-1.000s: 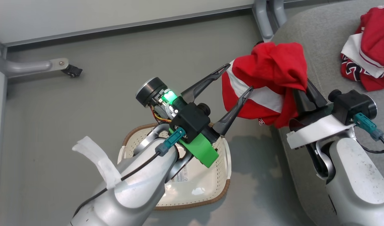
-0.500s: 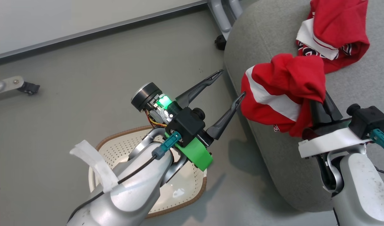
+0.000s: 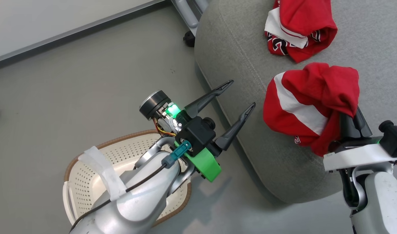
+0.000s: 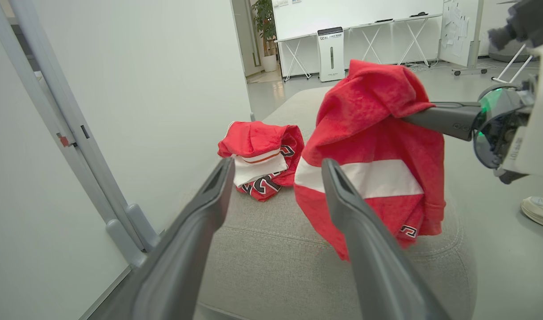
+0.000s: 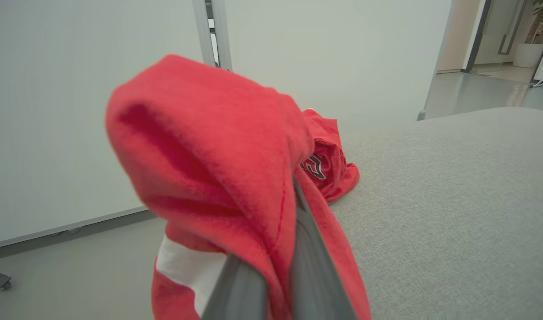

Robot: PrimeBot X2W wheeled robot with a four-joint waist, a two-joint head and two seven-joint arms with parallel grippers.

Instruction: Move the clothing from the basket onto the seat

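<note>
1. One basket [image 3: 84, 172] sits on the floor [image 3: 88, 81], off the left edge of the seat [image 3: 237, 61] and apart from it. My left forearm [image 3: 136, 201] covers part of it.
2. My left gripper [image 3: 242, 93] hangs at the seat's left edge, its two fingers spread wide with nothing between them.
3. There is one seat, grey, and I count two red garments at it.
4. The first garment [image 3: 299, 24], with lettering, lies bunched on the seat's far part, and neither gripper touches it.
5. The second garment [image 3: 302, 104], with a white panel, hangs over the seat's near part, clamped in my right gripper [image 3: 349, 118]. I cannot tell whether its hem touches the seat.
</note>
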